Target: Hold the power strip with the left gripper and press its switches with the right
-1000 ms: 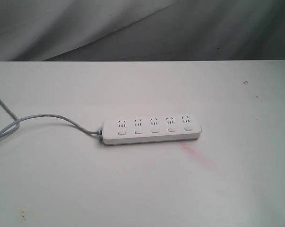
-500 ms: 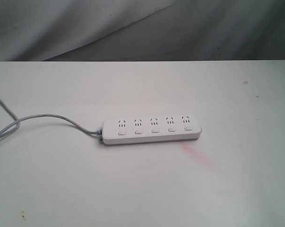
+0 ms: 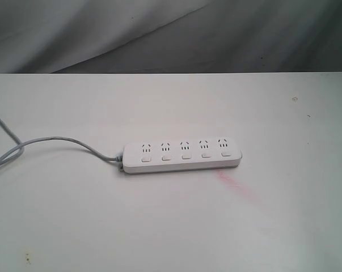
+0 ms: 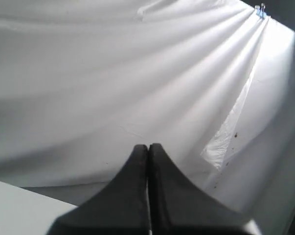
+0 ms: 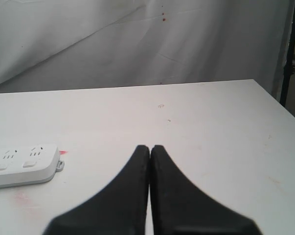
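Note:
The white power strip (image 3: 182, 154) lies flat in the middle of the white table (image 3: 171, 226), its grey-white cord (image 3: 51, 140) trailing off to the left edge. Its five small switches (image 3: 185, 157) run in a row below the sockets. Neither arm shows in the exterior view. In the left wrist view my left gripper (image 4: 148, 146) is shut and empty, facing grey-white cloth. My right gripper (image 5: 149, 147) is shut and empty above bare table, apart from the power strip's end (image 5: 22, 164), which shows two sockets and two switches.
A grey-white cloth backdrop (image 3: 171, 34) hangs behind the table's far edge. A pink smear (image 3: 236, 186) marks the tabletop just in front of the strip's right end. The table's corner and edge (image 5: 272, 100) show in the right wrist view.

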### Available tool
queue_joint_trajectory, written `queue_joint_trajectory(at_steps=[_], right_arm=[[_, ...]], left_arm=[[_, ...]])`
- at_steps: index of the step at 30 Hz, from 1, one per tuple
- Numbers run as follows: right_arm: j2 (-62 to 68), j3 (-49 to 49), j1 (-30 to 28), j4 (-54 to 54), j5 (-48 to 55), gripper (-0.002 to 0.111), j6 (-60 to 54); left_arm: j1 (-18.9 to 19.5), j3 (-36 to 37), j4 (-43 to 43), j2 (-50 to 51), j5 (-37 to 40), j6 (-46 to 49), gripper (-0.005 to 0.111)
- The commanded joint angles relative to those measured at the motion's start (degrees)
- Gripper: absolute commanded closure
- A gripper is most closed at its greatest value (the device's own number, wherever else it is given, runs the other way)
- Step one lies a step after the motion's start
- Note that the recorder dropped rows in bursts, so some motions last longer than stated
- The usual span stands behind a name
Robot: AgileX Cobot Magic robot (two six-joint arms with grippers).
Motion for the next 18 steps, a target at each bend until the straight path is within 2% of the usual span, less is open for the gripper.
queue_joint_trajectory(at_steps=[1, 6, 13, 18], right_arm=[[0.17, -0.32, 0.0, 0.25, -0.23, 0.108, 0.28], [0.17, -0.32, 0.0, 0.25, -0.23, 0.108, 0.28], [0.17, -0.32, 0.0, 0.25, -0.23, 0.108, 0.28], [0.17, -0.32, 0.0, 0.25, -0.23, 0.108, 0.28]], left_arm=[[0.09, -1.25, -0.83, 0.38, 4.47, -6.18, 0.107], [0.09, -6.88, -0.83, 1.13, 13.47, -6.31, 0.107], [0.09, -19.48, -0.83, 12.79, 21.2, -4.44, 0.107], [0.09, -32.97, -0.83, 26.21, 34.47, 8.12, 0.107]])
